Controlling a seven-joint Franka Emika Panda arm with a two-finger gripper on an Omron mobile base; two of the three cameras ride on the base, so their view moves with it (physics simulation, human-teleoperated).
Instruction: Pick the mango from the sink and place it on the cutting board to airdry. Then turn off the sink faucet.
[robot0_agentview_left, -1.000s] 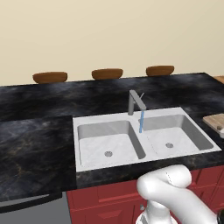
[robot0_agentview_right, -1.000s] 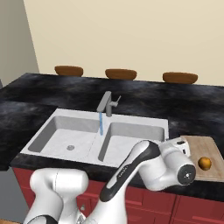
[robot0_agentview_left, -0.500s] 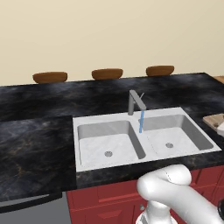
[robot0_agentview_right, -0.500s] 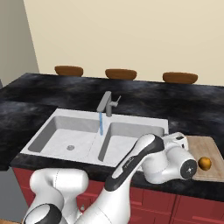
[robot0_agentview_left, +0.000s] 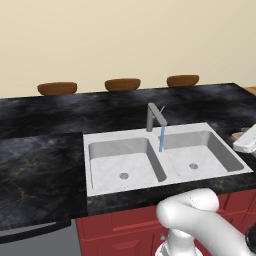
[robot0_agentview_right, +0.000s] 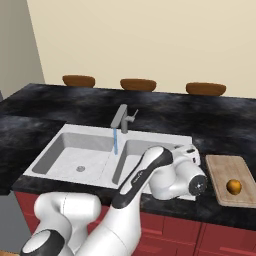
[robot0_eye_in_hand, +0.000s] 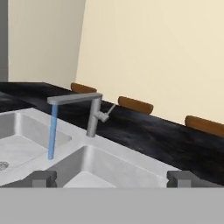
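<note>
Mango (robot0_agentview_right: 233, 186): lies on the cutting board (robot0_agentview_right: 220, 167), toward its near edge; at 3 o'clock from the sink in the right base view.
Cutting board: flat on the black counter (robot0_agentview_left: 40, 160), just beside the sink's right basin.
Sink (robot0_agentview_left: 100, 176): two basins, a round drain in each.
Faucet (robot0_agentview_left: 155, 116): at 12 o'clock of the divider; blue water (robot0_agentview_left: 162, 138) runs from the spout.
Gripper (robot0_eye_in_hand: 111, 178): released, fingertips (robot0_eye_in_hand: 43, 177) wide apart, nothing between; faces the faucet over the right basin.
Brown chair backs: three along the counter's far edge.
</note>
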